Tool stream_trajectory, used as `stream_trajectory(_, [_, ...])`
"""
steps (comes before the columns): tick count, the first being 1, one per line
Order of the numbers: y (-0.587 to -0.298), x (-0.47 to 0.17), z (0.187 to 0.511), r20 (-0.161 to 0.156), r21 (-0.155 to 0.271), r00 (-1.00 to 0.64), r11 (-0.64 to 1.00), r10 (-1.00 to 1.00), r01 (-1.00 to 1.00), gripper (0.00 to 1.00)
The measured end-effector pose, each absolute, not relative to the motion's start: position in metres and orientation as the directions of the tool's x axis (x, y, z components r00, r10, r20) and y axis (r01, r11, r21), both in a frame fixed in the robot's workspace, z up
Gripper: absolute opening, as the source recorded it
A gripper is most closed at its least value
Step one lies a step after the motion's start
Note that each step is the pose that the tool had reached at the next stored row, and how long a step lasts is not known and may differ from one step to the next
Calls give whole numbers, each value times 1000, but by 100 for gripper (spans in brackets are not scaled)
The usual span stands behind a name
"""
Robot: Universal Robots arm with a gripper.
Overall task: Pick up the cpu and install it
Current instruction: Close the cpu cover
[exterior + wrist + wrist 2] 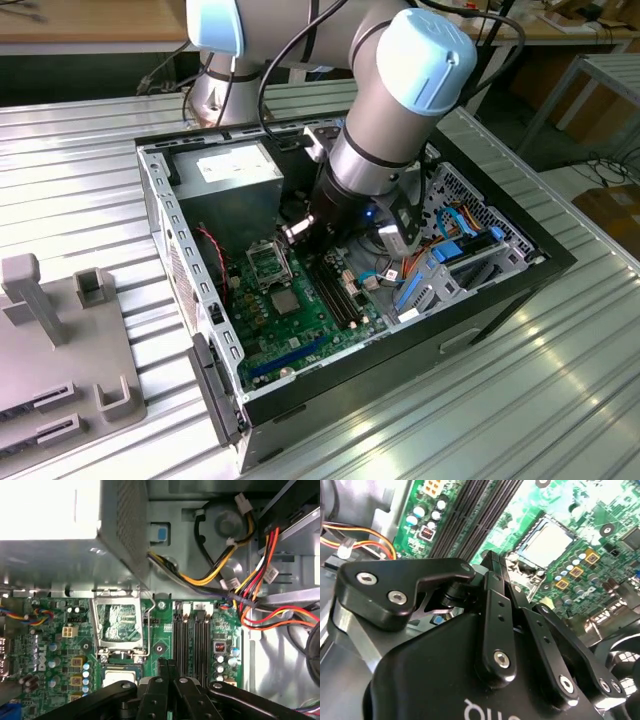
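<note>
The gripper (492, 562) hangs with fingers pressed together, holding nothing, just above the board (580, 530); the cpu (547, 544) sits in its socket just beyond the fingertips.

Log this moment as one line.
arm: inside computer case | gripper: shut, above motherboard | nearest: memory slots

Even overhead light brightens the ribbed silver metal table (90, 190), which carries soft sheen streaks. In the first wrist view the pale grey metal power supply box (47, 510) blows out to white glare. In the second wrist view the black gripper linkage (495, 630) looms sharp, and the green motherboard (570, 545) gleams, washed pale.
</note>
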State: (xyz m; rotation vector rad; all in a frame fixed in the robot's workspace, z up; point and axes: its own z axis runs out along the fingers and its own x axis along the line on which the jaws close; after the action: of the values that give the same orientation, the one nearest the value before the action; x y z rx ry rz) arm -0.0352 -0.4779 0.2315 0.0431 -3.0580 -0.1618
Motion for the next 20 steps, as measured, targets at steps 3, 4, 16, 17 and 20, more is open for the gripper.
stream_trajectory(3, [-474, -35, 231, 77, 130, -996, 991, -34, -24, 11])
stream_trajectory(4, [-473, -34, 231, 76, 135, -996, 991, -35, -24, 11])
stream_trajectory(16, [-465, -34, 228, 74, 218, -997, 976, -14, 3, 11])
stream_trajectory(17, [-464, -34, 227, 74, 220, -997, 976, -11, 5, 11])
stream_trajectory(20, [-464, -34, 226, 74, 233, -997, 972, -5, 13, 11])
